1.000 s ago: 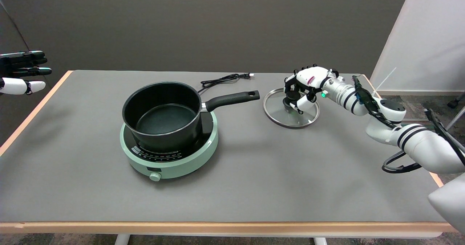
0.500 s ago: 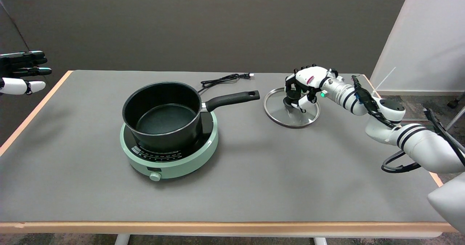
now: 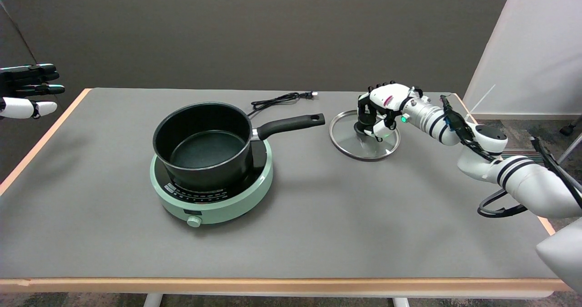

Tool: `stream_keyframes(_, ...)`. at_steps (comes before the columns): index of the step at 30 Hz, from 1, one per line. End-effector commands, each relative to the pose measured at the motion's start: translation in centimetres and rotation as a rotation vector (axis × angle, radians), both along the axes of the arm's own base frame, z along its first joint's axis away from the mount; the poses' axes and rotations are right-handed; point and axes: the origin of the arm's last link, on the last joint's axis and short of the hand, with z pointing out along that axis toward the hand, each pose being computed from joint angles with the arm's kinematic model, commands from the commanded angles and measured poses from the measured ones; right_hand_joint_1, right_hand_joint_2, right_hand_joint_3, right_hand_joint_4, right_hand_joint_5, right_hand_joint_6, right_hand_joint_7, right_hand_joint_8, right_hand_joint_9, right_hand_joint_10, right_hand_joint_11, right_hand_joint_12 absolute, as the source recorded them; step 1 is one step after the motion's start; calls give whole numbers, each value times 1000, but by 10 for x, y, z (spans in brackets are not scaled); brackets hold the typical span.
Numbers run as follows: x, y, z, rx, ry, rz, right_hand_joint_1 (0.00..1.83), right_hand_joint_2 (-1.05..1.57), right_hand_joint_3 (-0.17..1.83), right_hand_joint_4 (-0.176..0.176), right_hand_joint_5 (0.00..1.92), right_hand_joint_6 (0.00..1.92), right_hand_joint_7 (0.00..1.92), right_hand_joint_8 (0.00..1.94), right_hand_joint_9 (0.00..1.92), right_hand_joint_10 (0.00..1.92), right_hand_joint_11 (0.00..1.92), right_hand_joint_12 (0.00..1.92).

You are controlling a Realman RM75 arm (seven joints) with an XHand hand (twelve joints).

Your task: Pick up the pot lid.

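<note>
A round glass pot lid (image 3: pixel 352 145) with a metal rim lies flat on the grey table at the right rear. My right hand (image 3: pixel 381 108) sits over its middle, with the fingers curled down around the black knob, which is mostly hidden beneath them. The lid's rim still looks level with the tabletop. The arm reaches in from the lower right.
A black saucepan (image 3: pixel 203 144) stands on a pale green induction cooker (image 3: pixel 223 207) left of centre, its handle (image 3: pixel 291 123) pointing toward the lid. A black power cord (image 3: pixel 278 99) lies behind it. The idle left hand (image 3: pixel 26 91) hangs at the upper left. Table edge (image 3: pixel 273 283) runs along the front.
The fingers have drawn in more tightly around the lid's knob and the thumb has tucked in closer. The lid has not visibly shifted.
</note>
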Motion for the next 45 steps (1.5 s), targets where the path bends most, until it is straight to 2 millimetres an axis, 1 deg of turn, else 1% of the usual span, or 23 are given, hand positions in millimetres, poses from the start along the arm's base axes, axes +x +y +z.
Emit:
stream_keyframes(1, -2, 1, 1, 0, -2, -4, 1182, 1056, 347, -51, 693, 1367, 888, 1355, 768, 1625, 615, 911)
stream_keyframes(6, -1, 1, 2, -5, -10, 1, 1183, 1057, 344, -53, 694, 1365, 891, 1347, 768, 1650, 624, 927)
stream_keyframes(13, 3, 4, 9, -37, -83, 24, 1185, 1056, 342, -56, 695, 1362, 895, 1341, 764, 1672, 632, 952)
stream_keyframes(14, 4, 5, 10, -39, -89, 29, 1206, 1031, 377, -29, 691, 1332, 896, 1338, 761, 1682, 635, 953)
stream_keyframes(15, 4, 6, 12, -42, -96, 33, 1358, 840, 648, 176, 659, 1114, 896, 1324, 750, 1714, 640, 951)
stream_keyframes(16, 4, 7, 13, -43, -104, 36, 1359, 837, 640, 176, 636, 1174, 908, 1303, 742, 1709, 625, 991)
stream_keyframes(19, 7, 10, 18, -53, -143, 54, 1359, 837, 640, 176, 633, 1176, 907, 1303, 740, 1720, 626, 996)
stream_keyframes(23, 15, 14, 25, -68, -193, 82, 1358, 837, 644, 176, 634, 1182, 905, 1309, 744, 1737, 623, 1015)
stream_keyframes(26, 20, 17, 30, -74, -192, 94, 1358, 837, 644, 176, 631, 1186, 904, 1311, 742, 1747, 624, 1022)
stream_keyframes(33, 24, 24, 36, -78, -182, 104, 1358, 837, 650, 176, 625, 1202, 901, 1318, 736, 1762, 623, 1044)
stream_keyframes(38, 32, 28, 44, -98, -192, 132, 1358, 838, 646, 176, 621, 1211, 902, 1315, 735, 1763, 625, 1046)
stream_keyframes(45, 45, 32, 44, -87, -197, 177, 1358, 838, 651, 176, 615, 1224, 898, 1323, 728, 1772, 622, 1060)
